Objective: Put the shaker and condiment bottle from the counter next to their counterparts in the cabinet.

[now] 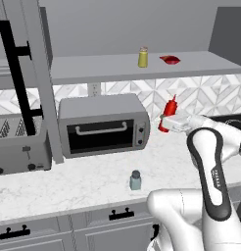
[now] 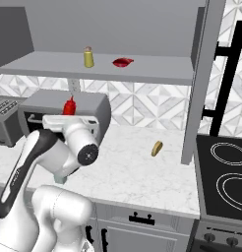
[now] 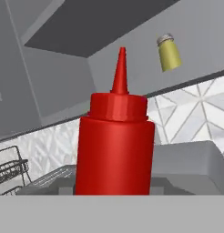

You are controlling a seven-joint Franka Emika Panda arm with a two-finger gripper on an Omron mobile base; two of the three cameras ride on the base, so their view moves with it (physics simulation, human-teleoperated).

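The cabinet [image 1: 142,68] stands open, its tall door [image 1: 24,83] with the black bar handle swung aside, and its wide grey shelf carries only the counterparts: the yellow shaker [image 1: 143,57] and, just beside it, the flat red condiment thing [image 1: 170,60]. Below it the marbled tabletop [image 1: 83,181] bears the toaster oven [image 1: 104,125] and a toaster [image 1: 19,144] at the far left. The white arm [image 1: 210,171] reaches across the tabletop with its claw [image 1: 167,122] at the red condiment bottle [image 1: 168,113], which is held tilted in the air above the tabletop, out in front of the toaster oven, well below the shelf. In the hand view the bottle fills the centre very close to the camera, which suggests the claw has it, and the bottle's tilt in the air shows that the claw grips it. The small blue-grey shaker [image 1: 135,180] sits alone near the front edge of the tabletop, untouched. Judged from this, nothing has yet been delivered: the bottle is the first item in hand and needs lifting to the shelf beside the red thing, and the shaker's trip to the yellow one remains.
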